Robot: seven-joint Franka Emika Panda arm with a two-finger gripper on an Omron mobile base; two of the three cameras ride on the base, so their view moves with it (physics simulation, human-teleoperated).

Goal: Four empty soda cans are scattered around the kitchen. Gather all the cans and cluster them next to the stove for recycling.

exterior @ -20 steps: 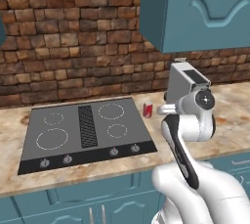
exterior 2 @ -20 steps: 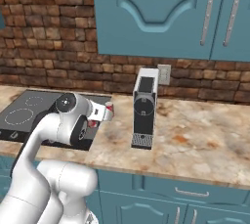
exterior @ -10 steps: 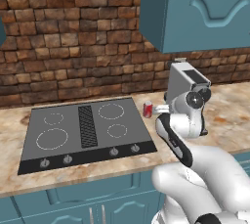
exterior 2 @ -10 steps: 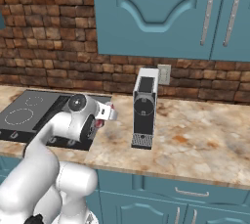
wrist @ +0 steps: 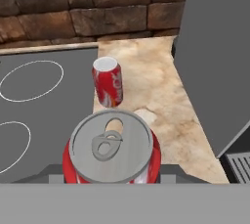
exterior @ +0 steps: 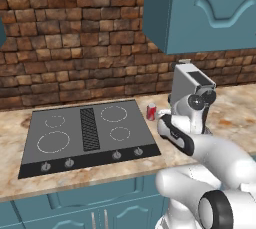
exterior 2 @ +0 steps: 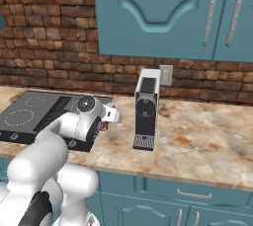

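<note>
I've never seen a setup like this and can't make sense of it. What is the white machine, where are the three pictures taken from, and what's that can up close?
It is a white robot arm in a rendered kitchen. Two pictures come from cameras behind it, left and right; the third looks along its hand. On the marble counter lie a black stove and a coffee machine. One red soda can stands upright beside the stove. The gripper is shut on a second red can, seen top-down.
</note>
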